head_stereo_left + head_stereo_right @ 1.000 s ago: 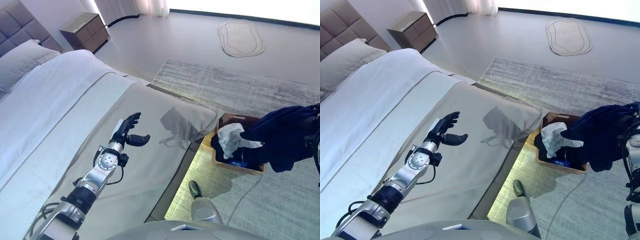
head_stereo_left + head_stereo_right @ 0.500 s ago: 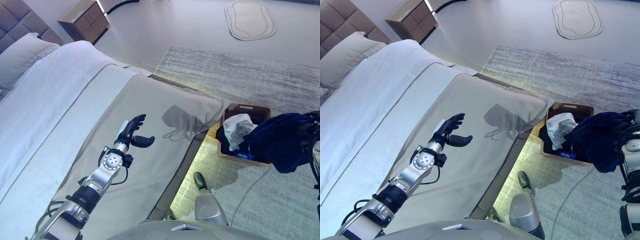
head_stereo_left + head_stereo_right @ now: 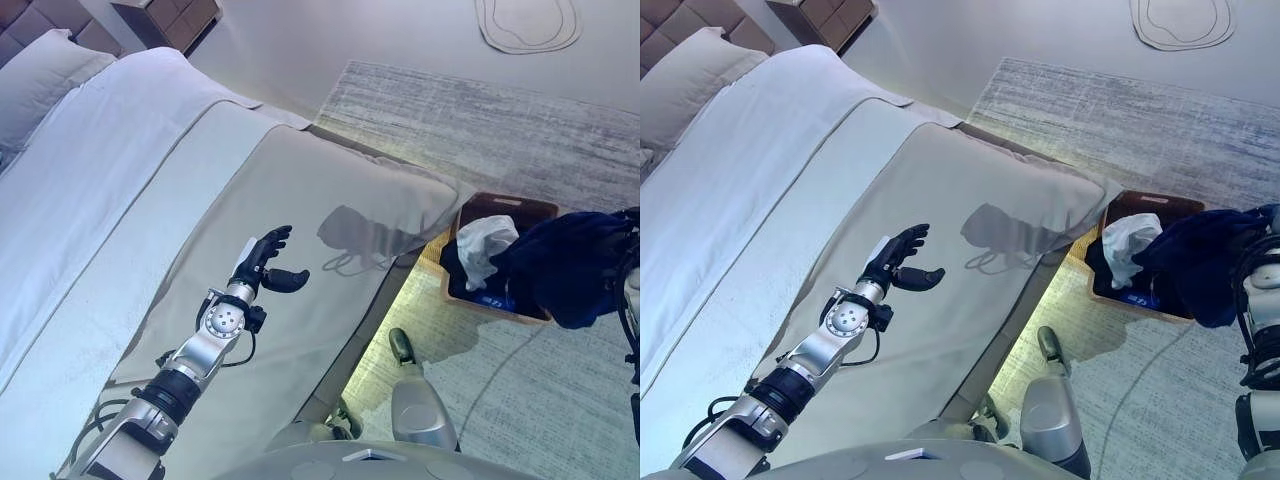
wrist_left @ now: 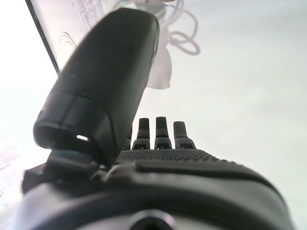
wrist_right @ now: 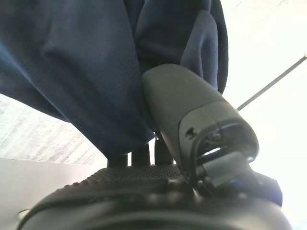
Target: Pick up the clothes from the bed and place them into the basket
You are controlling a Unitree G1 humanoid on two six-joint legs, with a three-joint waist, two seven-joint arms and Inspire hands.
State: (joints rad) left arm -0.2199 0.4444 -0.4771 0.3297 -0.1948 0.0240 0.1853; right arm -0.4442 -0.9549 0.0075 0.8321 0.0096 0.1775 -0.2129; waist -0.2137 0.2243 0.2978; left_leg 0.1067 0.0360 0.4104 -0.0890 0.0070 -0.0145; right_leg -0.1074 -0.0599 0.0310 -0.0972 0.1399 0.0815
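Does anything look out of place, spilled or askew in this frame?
Nothing stands out. The right hand holds a dark blue garment by the basket, which already holds a white garment. The left hand hangs open over the bed.

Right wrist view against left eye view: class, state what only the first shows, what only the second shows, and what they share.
Only the right wrist view shows the right hand, its thumb and fingers pinching the cloth. Only the left eye view shows the bed, the open left hand held empty above it, and the basket on the floor with a white garment inside. Both show the dark blue garment, which hangs beside the basket's rim.
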